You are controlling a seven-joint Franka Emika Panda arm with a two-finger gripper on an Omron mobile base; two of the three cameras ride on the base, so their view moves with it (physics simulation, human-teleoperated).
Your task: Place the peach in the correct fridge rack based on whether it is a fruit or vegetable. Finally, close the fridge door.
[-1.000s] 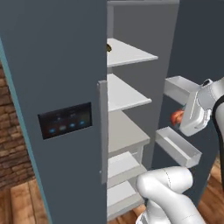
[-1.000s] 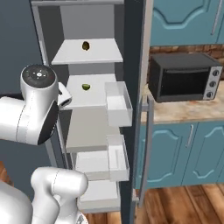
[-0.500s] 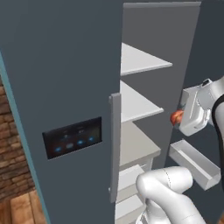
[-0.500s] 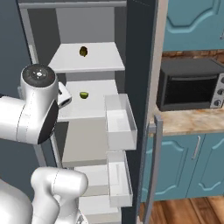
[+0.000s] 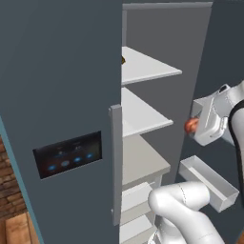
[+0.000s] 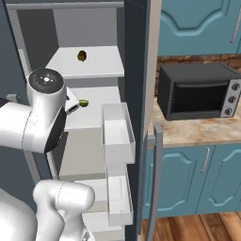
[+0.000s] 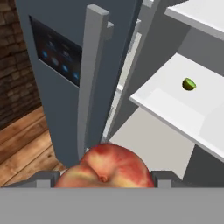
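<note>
Right now the tool (image 7: 104, 181) is clamped on the peach (image 7: 105, 166), its two dark fingertips (image 7: 43, 178) pressed against either side of the fruit. It holds the peach in the air in front of the open fridge, level with the fridge rack (image 7: 175, 103), where a small green round item (image 7: 189, 84) lies. The peach (image 5: 191, 125) is outside the shelves.

A strip of red-brown brick wall (image 5: 4, 181) shows at the lower left of the left base view, above warm wooden plank flooring (image 5: 16, 229). In the right half of the right base view, teal panelled upper cabinets (image 6: 200, 26) hang over a brick backsplash (image 6: 197, 60). A black microwave oven (image 6: 197, 92) stands on a speckled beige countertop (image 6: 197, 132), above teal lower cabinets (image 6: 193, 176) with slim grey handles.
</note>
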